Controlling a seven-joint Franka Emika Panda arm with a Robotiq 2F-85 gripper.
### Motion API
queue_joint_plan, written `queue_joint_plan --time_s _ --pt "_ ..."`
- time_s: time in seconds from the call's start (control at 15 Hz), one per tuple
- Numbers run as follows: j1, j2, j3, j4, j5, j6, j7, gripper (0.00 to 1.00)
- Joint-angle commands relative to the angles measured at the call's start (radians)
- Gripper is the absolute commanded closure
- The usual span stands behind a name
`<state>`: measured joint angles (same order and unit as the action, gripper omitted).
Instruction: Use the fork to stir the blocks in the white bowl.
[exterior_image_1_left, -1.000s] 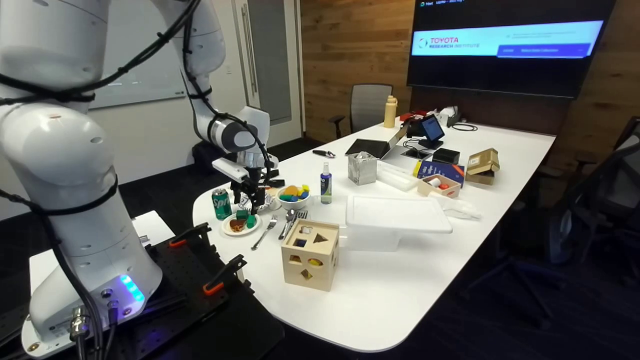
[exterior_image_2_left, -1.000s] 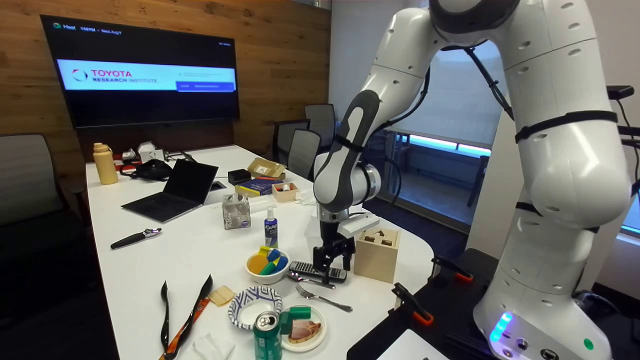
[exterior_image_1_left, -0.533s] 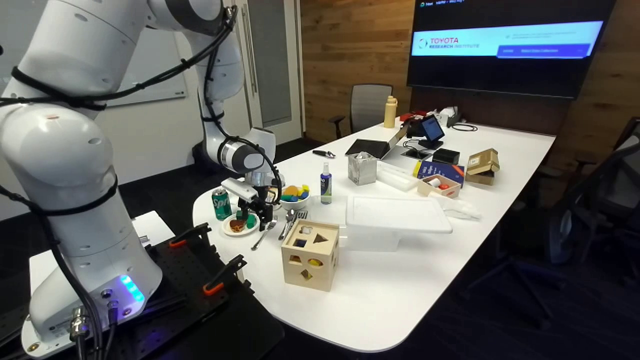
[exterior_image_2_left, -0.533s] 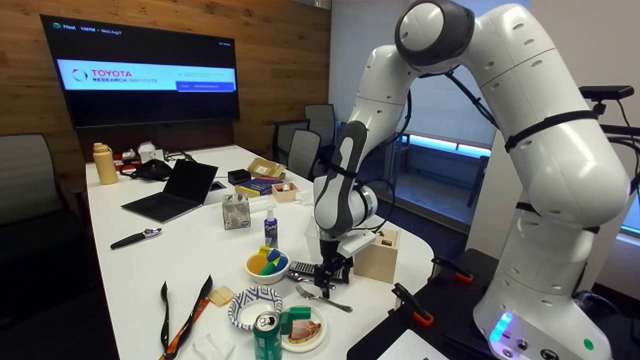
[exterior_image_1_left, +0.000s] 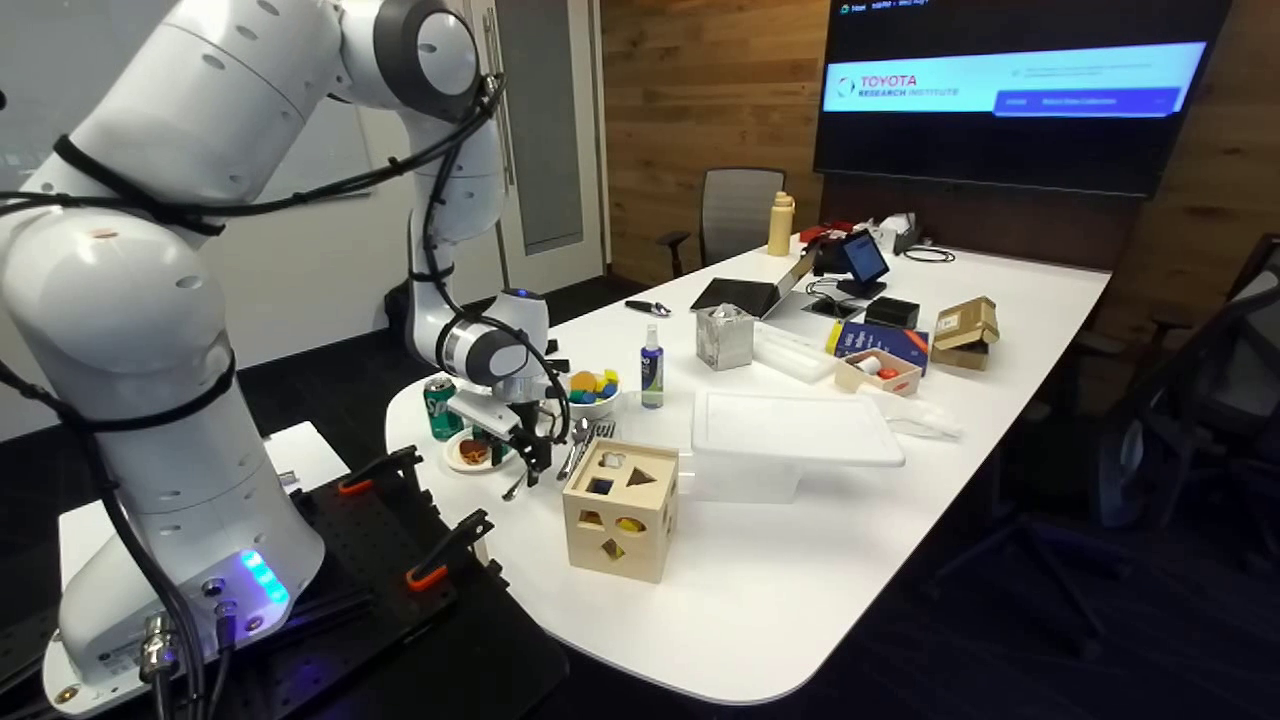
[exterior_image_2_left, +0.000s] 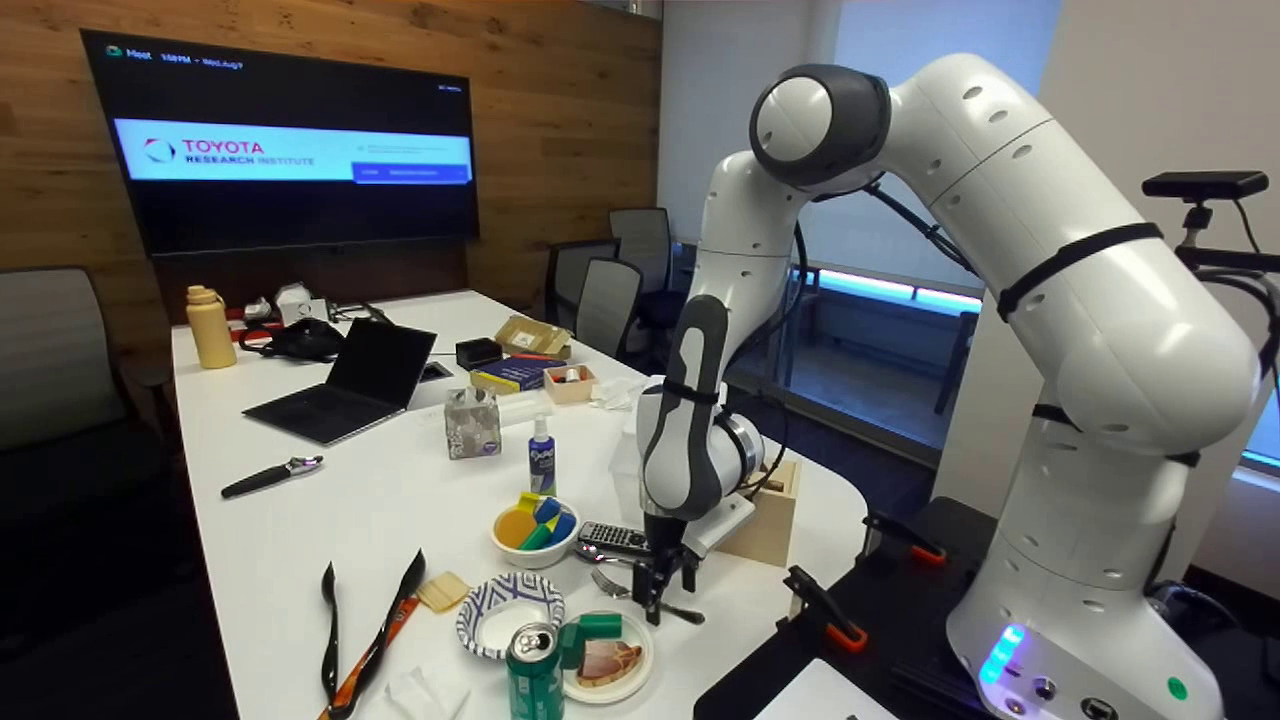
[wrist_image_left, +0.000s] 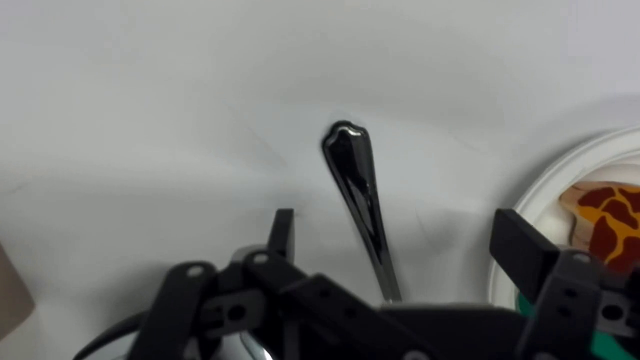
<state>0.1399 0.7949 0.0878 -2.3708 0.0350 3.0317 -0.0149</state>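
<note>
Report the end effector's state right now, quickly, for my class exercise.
End effector: open, holding nothing; in the wrist view, the fork shows between its jaws.

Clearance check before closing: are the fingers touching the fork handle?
Apart: the wrist view shows the fork handle lying between the open fingers, with table visible in the gap on each side.

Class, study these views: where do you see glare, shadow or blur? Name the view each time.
Wrist view: the fork glints at the end of its handle, and soft shadow lies outside the rim of the plate; both exterior views: pale highlights on the arm, and the smallest lettering on the wall screen too blurred to read.
</note>
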Motion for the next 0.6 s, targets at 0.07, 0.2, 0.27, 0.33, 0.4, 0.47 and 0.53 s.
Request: queue_joint_plan --time_s 0.07,0.2,0.27,0.33,0.4,0.47,0.53 --pt "0.037 0.039 -0.035 0.022 -0.027 0.067 0.016 0.0" --pt "0.049 0.045 -0.047 0.033 -0.031 0.067 0.017 0.0" --pt "0.052 0.048 -0.05 0.04 -0.032 0.062 0.016 0.0" --pt "0.055 0.051 -0.053 0.048 -0.033 0.058 0.015 0.0" --pt "0.057 0.054 -0.056 0.055 -0.034 0.057 0.015 0.0" --pt "0.06 0.054 -0.057 0.058 -0.034 0.055 0.016 0.04" --pt "0.061 0.057 -0.058 0.062 -0.035 0.053 0.014 0.28"
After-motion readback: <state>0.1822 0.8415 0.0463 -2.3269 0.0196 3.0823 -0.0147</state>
